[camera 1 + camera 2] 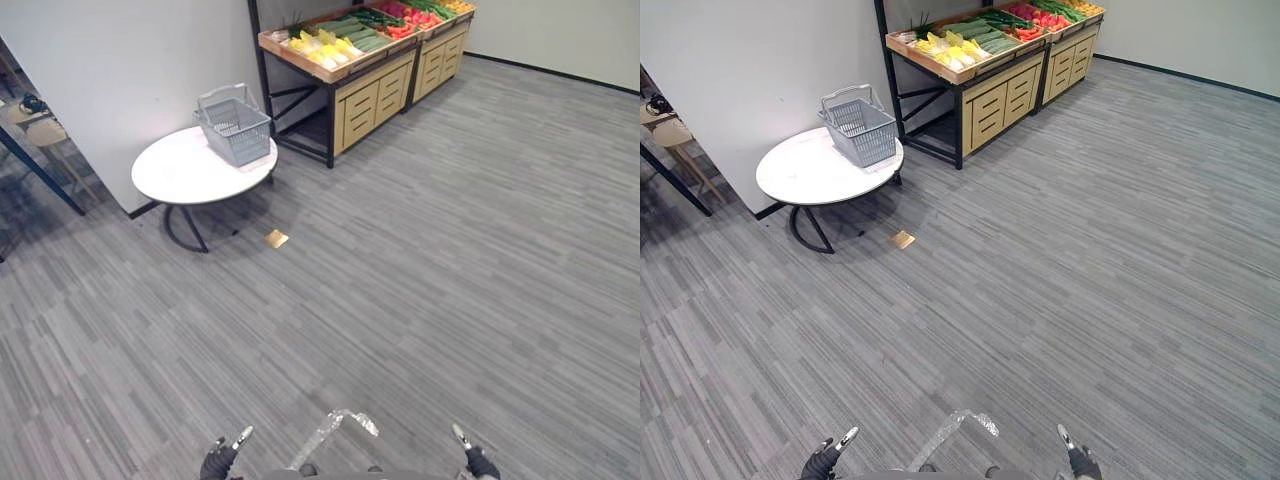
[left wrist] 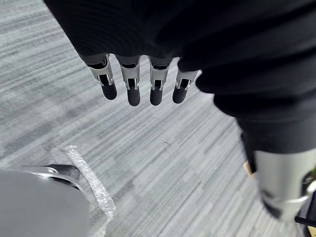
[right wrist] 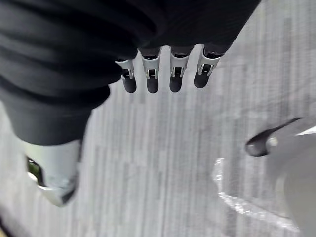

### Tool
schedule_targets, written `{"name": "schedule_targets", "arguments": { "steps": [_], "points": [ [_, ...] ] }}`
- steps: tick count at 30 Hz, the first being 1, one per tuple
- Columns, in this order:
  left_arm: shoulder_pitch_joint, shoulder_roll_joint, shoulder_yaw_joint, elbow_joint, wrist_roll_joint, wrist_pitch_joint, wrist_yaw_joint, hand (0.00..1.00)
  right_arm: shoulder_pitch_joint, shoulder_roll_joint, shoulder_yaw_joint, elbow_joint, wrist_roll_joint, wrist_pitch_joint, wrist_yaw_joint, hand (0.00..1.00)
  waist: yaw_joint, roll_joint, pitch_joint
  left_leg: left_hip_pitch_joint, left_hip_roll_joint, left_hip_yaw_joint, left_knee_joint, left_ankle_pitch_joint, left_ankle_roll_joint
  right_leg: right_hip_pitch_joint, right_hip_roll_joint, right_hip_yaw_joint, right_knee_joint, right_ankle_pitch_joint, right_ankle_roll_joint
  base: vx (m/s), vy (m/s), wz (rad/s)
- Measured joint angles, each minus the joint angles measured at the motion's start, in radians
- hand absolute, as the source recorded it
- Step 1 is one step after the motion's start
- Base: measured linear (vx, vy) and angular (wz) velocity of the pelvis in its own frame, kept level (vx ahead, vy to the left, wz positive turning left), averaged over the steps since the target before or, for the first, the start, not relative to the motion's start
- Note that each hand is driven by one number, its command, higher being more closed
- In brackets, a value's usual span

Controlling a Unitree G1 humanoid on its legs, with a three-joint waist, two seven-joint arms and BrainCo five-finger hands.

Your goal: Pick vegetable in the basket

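Observation:
A grey wire basket with its handle up stands on a round white table at the far left. Behind it, a wooden stand carries crates of vegetables: yellow ones, green ones and red ones. My left hand and right hand hang low at the near edge, far from the table and the stand. In the left wrist view my fingers are straight and hold nothing. The right wrist view shows the same of that hand's fingers.
Grey striped floor stretches between me and the table. A small brass floor plate lies in front of the table. A white wall rises behind the table, with a pale stool and dark table legs to its left.

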Motion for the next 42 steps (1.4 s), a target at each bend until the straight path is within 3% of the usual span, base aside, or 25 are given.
{"name": "schedule_targets", "arguments": {
  "steps": [5,17,24,28,29,31,32,35,37,39,40,41,42],
  "points": [
    [0.001,0.025,0.0,-0.055,0.018,-0.01,-0.001,0.0,-0.015,-0.031,0.002,0.011,-0.066,0.0,0.007,0.0,-0.001,0.028,0.022,0.026,-0.005,-0.006,-0.02,0.0,0.0,0.024,-0.004,-0.003,-0.012,0.0,0.0,0.07,0.016,0.02],
    [0.004,0.052,0.003,-0.08,0.029,-0.014,0.001,0.0,-0.028,-0.05,0.064,0.046,-0.069,0.001,0.03,0.0,0.0,0.008,0.055,0.011,-0.015,-0.037,-0.033,0.018,0.008,0.017,-0.012,-0.03,-0.019,0.005,0.002,-0.03,0.011,0.07],
    [0.013,0.046,0.02,-0.169,-0.006,-0.012,0.002,0.0,-0.046,-0.05,0.084,-0.011,-0.053,0.005,0.029,0.0,0.018,0.001,0.078,-0.087,-0.014,-0.037,0.032,-0.009,0.017,-0.055,-0.019,-0.032,-0.014,-0.005,0.021,-0.04,0.001,0.0],
    [0.032,0.044,0.018,-0.272,-0.02,-0.013,0.004,0.0,-0.043,-0.052,0.086,-0.077,-0.038,0.008,0.026,0.0,0.025,-0.007,0.083,-0.168,-0.037,-0.065,0.198,-0.133,0.048,-0.115,-0.067,-0.072,0.156,-0.109,0.069,0.09,0.077,0.21],
    [0.03,0.042,0.015,-0.281,-0.025,-0.013,0.006,0.0,-0.033,-0.052,0.089,-0.1,-0.039,0.01,0.026,0.0,0.027,-0.008,0.086,-0.167,-0.045,-0.074,0.212,-0.158,0.054,-0.144,-0.078,-0.074,0.253,-0.121,0.072,0.22,0.149,0.38],
    [0.025,0.046,0.006,-0.297,-0.024,-0.013,0.013,0.0,-0.019,-0.042,0.114,-0.166,-0.039,0.012,0.025,0.0,0.019,0.003,0.096,-0.129,-0.05,-0.118,0.248,-0.2,0.085,-0.288,-0.086,-0.077,0.607,-0.09,0.058,0.31,0.141,0.46],
    [0.018,0.057,-0.002,-0.297,-0.024,-0.012,0.025,0.0,-0.004,-0.037,0.129,-0.185,-0.039,0.01,0.025,0.0,0.015,0.006,0.111,-0.088,-0.052,-0.139,0.251,-0.225,0.092,-0.331,-0.079,-0.072,0.706,-0.125,0.045,0.31,0.071,0.48],
    [0.009,0.065,-0.012,-0.291,-0.024,-0.012,0.027,0.0,0.001,-0.037,0.133,-0.212,-0.039,0.01,0.025,0.0,0.001,0.003,0.114,-0.008,-0.053,-0.186,0.225,-0.252,0.09,-0.394,-0.057,-0.113,0.641,-0.151,0.034,0.49,0.053,0.57],
    [-0.037,0.072,-0.029,-0.279,-0.024,-0.013,0.029,0.0,-0.002,-0.048,0.13,-0.231,-0.039,0.008,0.025,0.0,-0.021,0.008,0.117,0.072,-0.051,-0.253,0.152,-0.253,0.093,-0.478,-0.018,-0.126,0.414,-0.096,0.028,0.56,-0.007,0.89],
    [-0.077,0.073,-0.038,-0.249,-0.024,-0.015,0.036,0.0,-0.01,-0.055,0.131,-0.241,-0.039,0.008,0.026,0.0,-0.04,-0.002,0.134,0.148,-0.062,-0.309,0.126,-0.265,0.072,-0.504,0.004,-0.109,0.174,0.063,0.008,0.64,-0.068,0.87],
    [-0.078,0.075,-0.041,-0.243,-0.024,-0.015,0.039,0.0,-0.009,-0.056,0.131,-0.244,-0.039,0.008,0.026,0.0,-0.045,-0.003,0.134,0.171,-0.065,-0.32,0.13,-0.275,0.054,-0.51,0.007,-0.1,0.135,0.116,-0.002,0.83,-0.136,0.94],
    [-0.074,0.073,-0.045,-0.229,-0.023,-0.015,0.041,0.0,-0.004,-0.06,0.133,-0.247,-0.039,0.009,0.027,0.0,-0.063,-0.009,0.129,0.211,-0.064,-0.352,0.152,-0.294,0.024,-0.503,0.003,-0.083,0.155,0.27,-0.091,0.56,-0.111,0.6],
    [-0.084,0.054,-0.049,-0.214,-0.023,-0.014,0.039,0.0,-0.018,-0.078,0.134,-0.249,-0.04,0.013,0.03,0.0,-0.058,0.048,0.134,0.195,-0.021,-0.345,0.227,-0.278,-0.008,-0.505,0.025,-0.124,0.234,0.204,-0.128,0.96,-0.196,0.61]
  ]
}}
